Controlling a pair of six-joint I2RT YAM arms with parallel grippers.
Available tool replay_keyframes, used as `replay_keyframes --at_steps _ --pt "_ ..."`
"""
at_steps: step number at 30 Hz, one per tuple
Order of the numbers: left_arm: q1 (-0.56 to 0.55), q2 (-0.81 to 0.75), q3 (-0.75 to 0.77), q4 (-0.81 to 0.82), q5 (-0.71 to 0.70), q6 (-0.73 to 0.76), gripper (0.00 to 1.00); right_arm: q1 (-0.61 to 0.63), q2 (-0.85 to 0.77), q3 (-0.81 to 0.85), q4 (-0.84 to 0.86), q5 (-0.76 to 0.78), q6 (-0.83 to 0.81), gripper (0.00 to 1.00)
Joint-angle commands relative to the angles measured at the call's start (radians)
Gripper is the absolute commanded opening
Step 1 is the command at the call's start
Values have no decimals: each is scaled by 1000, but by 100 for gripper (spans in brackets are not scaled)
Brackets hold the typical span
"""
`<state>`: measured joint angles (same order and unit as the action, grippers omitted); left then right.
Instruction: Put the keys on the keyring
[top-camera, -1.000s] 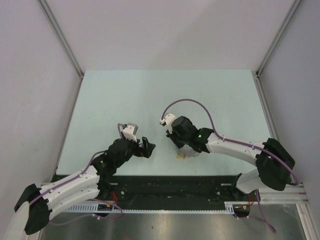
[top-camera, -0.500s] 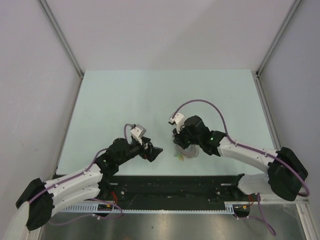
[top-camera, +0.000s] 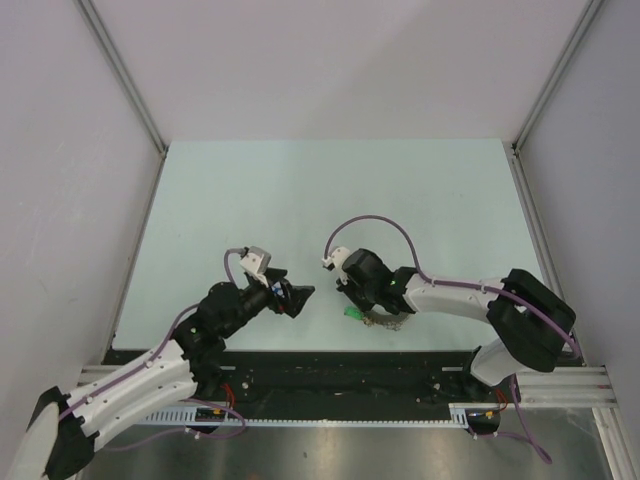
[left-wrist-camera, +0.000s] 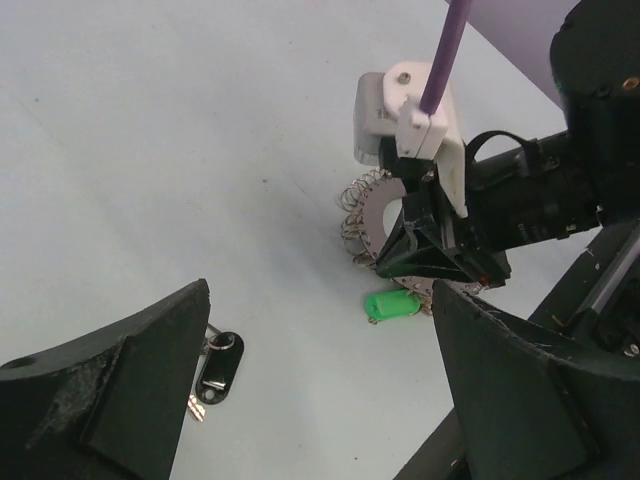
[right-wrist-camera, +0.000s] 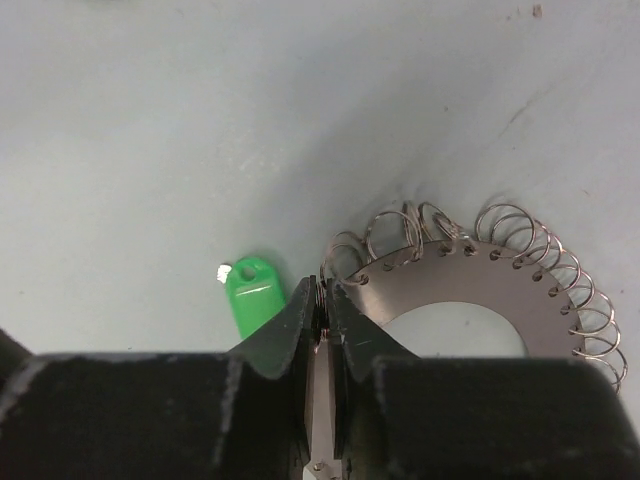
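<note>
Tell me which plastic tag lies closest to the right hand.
The green tag, right beside the right hand at the keyring; the black tag lies apart, nearer the left hand.

The keyring (top-camera: 385, 320) lies on the table (top-camera: 330, 190) at lower centre-right of the overhead view, partly under the right gripper (top-camera: 352, 303), with a tag (top-camera: 352, 314) just left of it. The left gripper (top-camera: 300, 297) sits further left, apart. In the left wrist view, a loose key (left-wrist-camera: 218, 362) lies lower left, well apart from the ring.
</note>
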<state>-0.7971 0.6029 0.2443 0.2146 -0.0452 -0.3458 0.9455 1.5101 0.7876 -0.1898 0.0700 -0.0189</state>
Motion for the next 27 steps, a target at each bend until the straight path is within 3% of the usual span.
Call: replay_keyframes --at_steps 1,7,11,21,27 --pt "4 -34 13 -64 -56 -50 97 29 41 74 -62 116 0 15" --pt "4 -15 19 -72 -55 -58 97 62 52 104 -121 185 11 26" --pt "4 3 29 -69 -51 -55 97 65 29 108 -149 195 14 27" --pt "4 34 32 -64 -38 -56 98 64 22 110 -181 142 54 23" --pt "4 43 32 -64 -35 -56 98 64 35 108 -181 151 59 14"
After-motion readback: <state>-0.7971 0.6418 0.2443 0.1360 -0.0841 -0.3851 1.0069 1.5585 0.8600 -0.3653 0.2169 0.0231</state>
